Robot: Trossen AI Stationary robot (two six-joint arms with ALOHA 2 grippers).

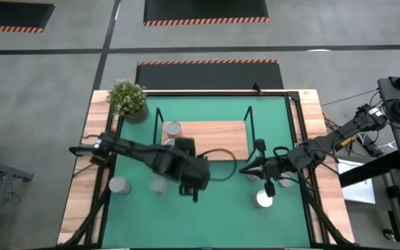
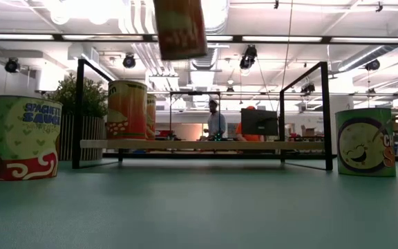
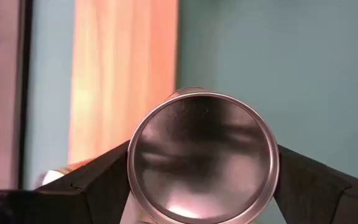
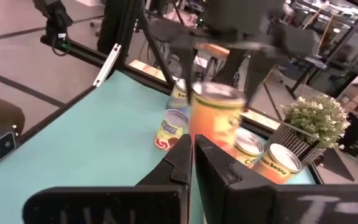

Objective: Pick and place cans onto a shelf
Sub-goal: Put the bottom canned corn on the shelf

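- My left jaws (image 3: 201, 186) are clamped on one can (image 3: 202, 157), one finger on each side of its wall, and it hangs clear of the worktop (image 1: 214, 208), its long axis upright; my wrist view looks straight into one round shiny end.
- In the low view this lifted can (image 2: 179, 28) is cut off by the picture's upper edge, so only its lower part shows.
- My right jaws (image 4: 193, 163) are pressed together and hold nothing, over the worktop's right part.
- The shelf (image 1: 207, 135) stands near the far edge; two cans stand upright on its left end.
- Other cans stand upright on the green mat (image 1: 221, 222): two towards the left edge (image 1: 119, 185), a few towards the right (image 1: 264, 199).
- My arm hides part of the shelf's near side.
- A potted plant (image 1: 127, 99) sits in the far left corner.
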